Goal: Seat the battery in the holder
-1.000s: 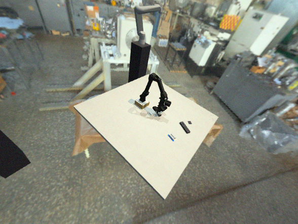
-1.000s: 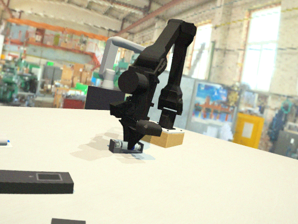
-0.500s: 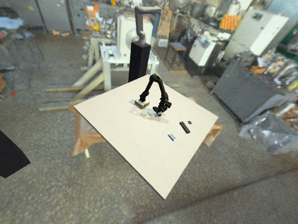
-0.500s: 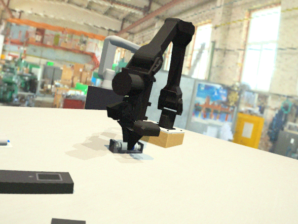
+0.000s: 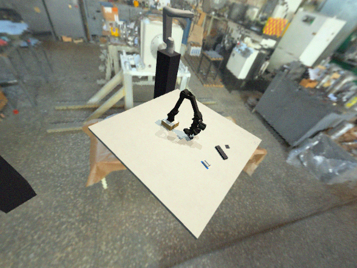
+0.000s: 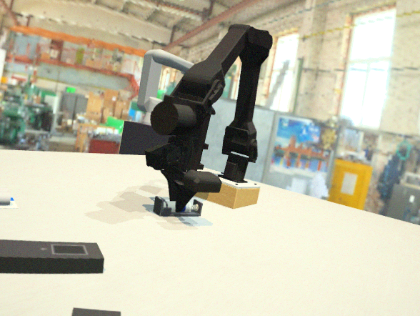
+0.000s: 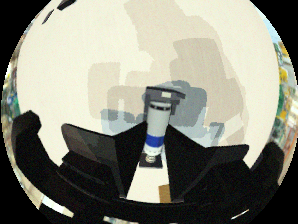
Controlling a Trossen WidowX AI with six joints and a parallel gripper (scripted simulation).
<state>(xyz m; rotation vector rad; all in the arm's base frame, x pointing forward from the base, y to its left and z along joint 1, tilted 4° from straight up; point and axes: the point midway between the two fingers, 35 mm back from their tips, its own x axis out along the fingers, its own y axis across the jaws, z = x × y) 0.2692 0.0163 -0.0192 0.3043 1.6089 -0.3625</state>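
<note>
From the top we count one arm, whose gripper (image 5: pixel 190 135) is low over the table (image 5: pixel 170 194), and a second battery (image 5: pixel 205 164) lying well apart. In the exterior view the fingers reach into the one black holder (image 6: pixel 177 208), probably to lower the cell flat. At the wrist, the fingers pinch the battery (image 7: pixel 156 129), which points toward the holder's far end.
</note>
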